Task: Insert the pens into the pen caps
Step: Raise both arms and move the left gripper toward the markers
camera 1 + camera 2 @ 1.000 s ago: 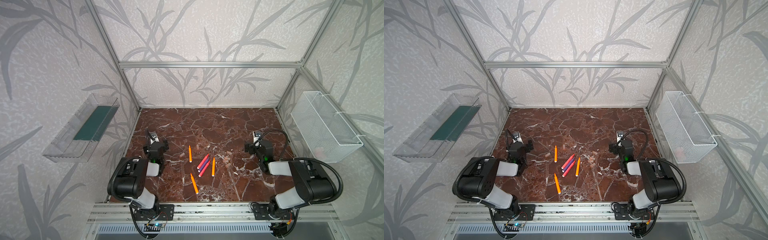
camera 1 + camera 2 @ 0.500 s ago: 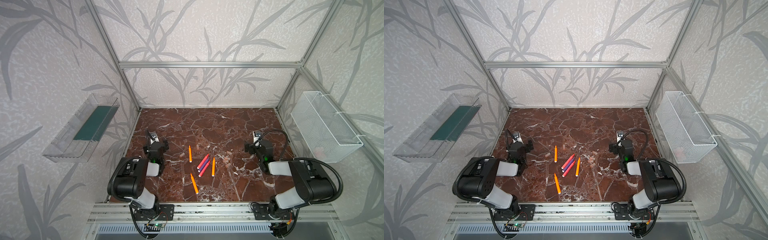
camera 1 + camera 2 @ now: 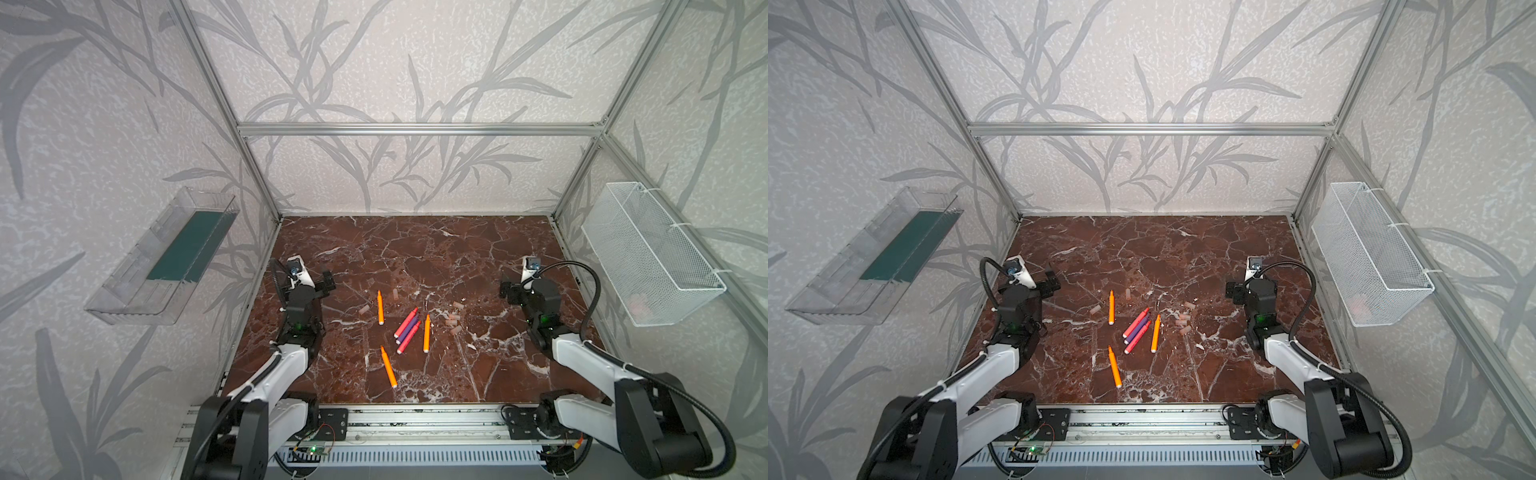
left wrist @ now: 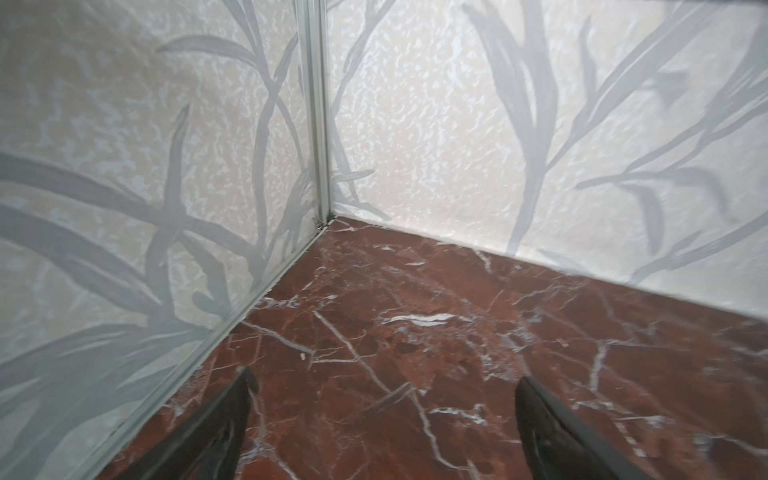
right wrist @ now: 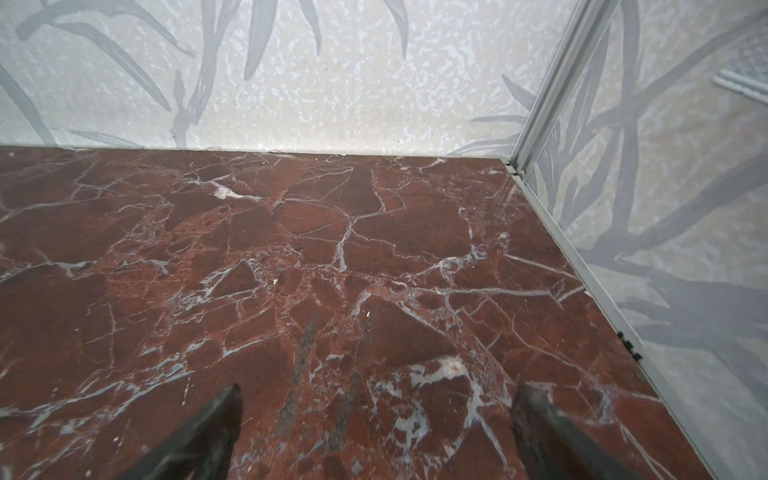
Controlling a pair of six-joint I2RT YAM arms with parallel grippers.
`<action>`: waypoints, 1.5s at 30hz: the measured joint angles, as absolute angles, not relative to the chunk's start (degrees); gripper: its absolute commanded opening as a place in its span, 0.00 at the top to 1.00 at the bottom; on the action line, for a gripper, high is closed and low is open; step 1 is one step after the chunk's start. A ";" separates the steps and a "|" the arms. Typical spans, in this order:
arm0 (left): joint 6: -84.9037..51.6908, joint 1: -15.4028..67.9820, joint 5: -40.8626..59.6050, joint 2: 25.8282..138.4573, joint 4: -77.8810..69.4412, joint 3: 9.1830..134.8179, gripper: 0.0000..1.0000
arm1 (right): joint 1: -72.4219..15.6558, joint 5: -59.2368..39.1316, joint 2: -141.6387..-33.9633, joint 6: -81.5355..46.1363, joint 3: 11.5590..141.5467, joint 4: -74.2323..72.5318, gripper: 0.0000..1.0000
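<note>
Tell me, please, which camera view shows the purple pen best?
Both top views show it equally well: the purple pen lies in full sight mid-table, between two pink pens. Neither wrist view shows it, only marble and wall.

The pens [image 3: 409, 330] lie at the middle of the tabletop [image 3: 415, 249]: three close side by side, one just right of them, one behind to the left, one in front. Four pen caps [image 3: 452, 317] lie right of the pens, two behind them to the left
</note>
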State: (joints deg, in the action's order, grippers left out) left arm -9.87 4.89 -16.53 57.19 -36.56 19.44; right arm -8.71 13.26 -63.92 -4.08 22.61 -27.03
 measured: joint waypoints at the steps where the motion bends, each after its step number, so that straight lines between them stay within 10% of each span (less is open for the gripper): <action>1: -11.75 4.89 -13.98 54.37 -34.24 19.59 0.01 | -8.73 12.99 -61.47 -6.48 22.90 -24.91 0.01; 8: -23.29 4.86 5.98 48.03 -29.61 16.03 0.01 | -8.69 0.21 -48.36 -17.82 24.93 -12.86 0.01; 17: -32.75 4.75 6.42 30.74 -11.79 11.18 0.01 | -8.64 -4.78 -28.25 -28.80 12.67 -13.65 0.01; 24: -37.71 4.71 -2.13 10.09 2.70 9.96 0.01 | -8.69 -10.00 -35.81 -28.62 19.07 -11.57 0.01; 45: -44.21 4.51 -2.83 16.64 18.33 16.91 0.10 | -8.86 -1.52 -61.23 -23.83 22.11 -11.07 0.04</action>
State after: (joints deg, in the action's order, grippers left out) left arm -44.21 4.51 -2.83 16.64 18.33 16.91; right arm -8.86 -1.52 -61.23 -23.83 22.11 -11.07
